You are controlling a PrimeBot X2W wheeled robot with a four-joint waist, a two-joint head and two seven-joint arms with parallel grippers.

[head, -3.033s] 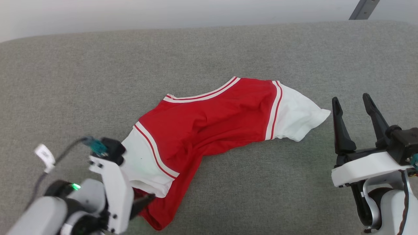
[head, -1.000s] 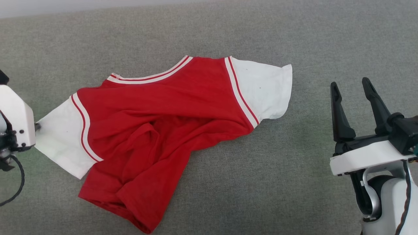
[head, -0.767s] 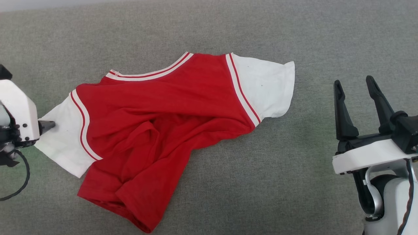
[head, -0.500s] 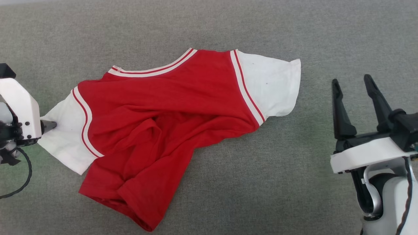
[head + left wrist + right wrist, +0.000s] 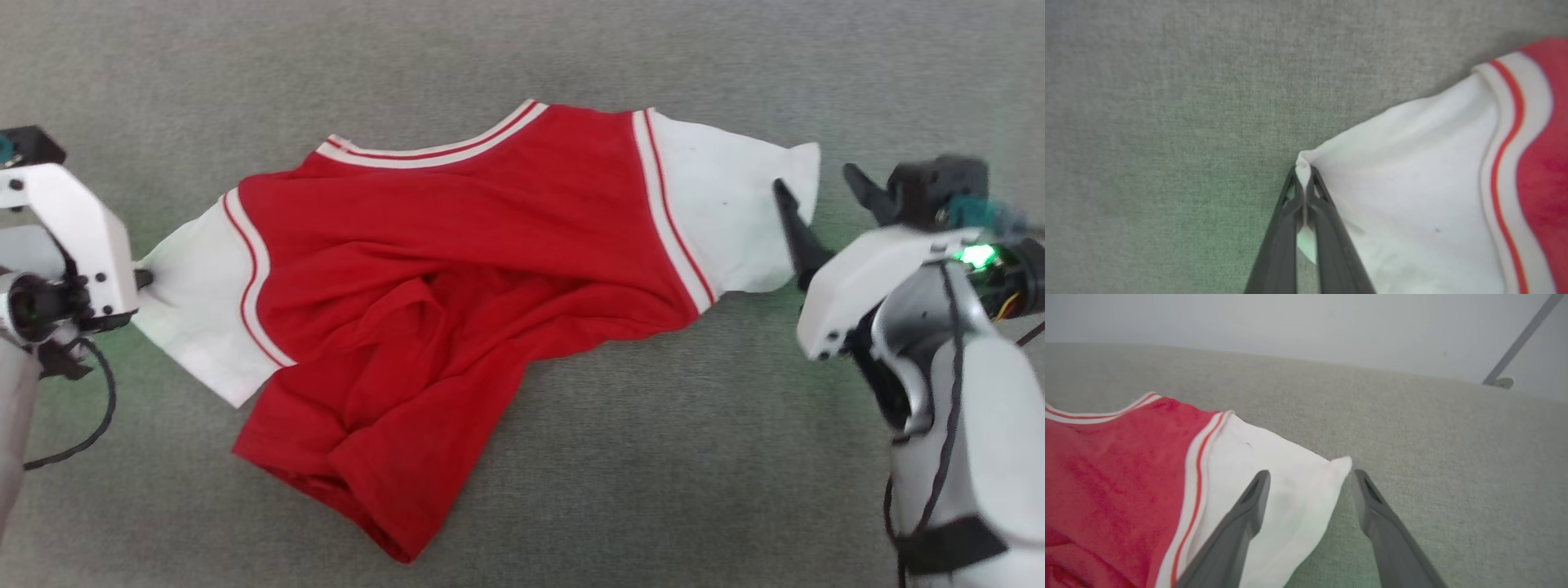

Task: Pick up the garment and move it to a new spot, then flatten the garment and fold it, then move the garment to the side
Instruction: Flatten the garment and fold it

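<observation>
The garment [image 5: 457, 245], a red T-shirt with white sleeves and striped trim, lies crumpled on the grey cloth surface [image 5: 653, 457], its lower body bunched toward the front. My left gripper [image 5: 143, 279] is shut on the corner of the left white sleeve [image 5: 1412, 183]. The left wrist view shows the cloth pinched between the fingertips of that gripper [image 5: 1302, 173]. My right gripper [image 5: 816, 192] is open at the right sleeve's end. In the right wrist view the gripper [image 5: 1311, 475] has one finger over the white sleeve [image 5: 1274, 465] and the other beyond its edge.
The grey cloth surface [image 5: 1453, 437] stretches all around the shirt. Beyond its far edge stand a pale wall [image 5: 1290, 322] and a slanted grey metal strut [image 5: 1519, 339]. A black cable [image 5: 77, 433] loops under my left wrist.
The camera has shifted. My right gripper has swung in to the left and now stands astride the right sleeve's end. The left gripper now holds the left sleeve corner.
</observation>
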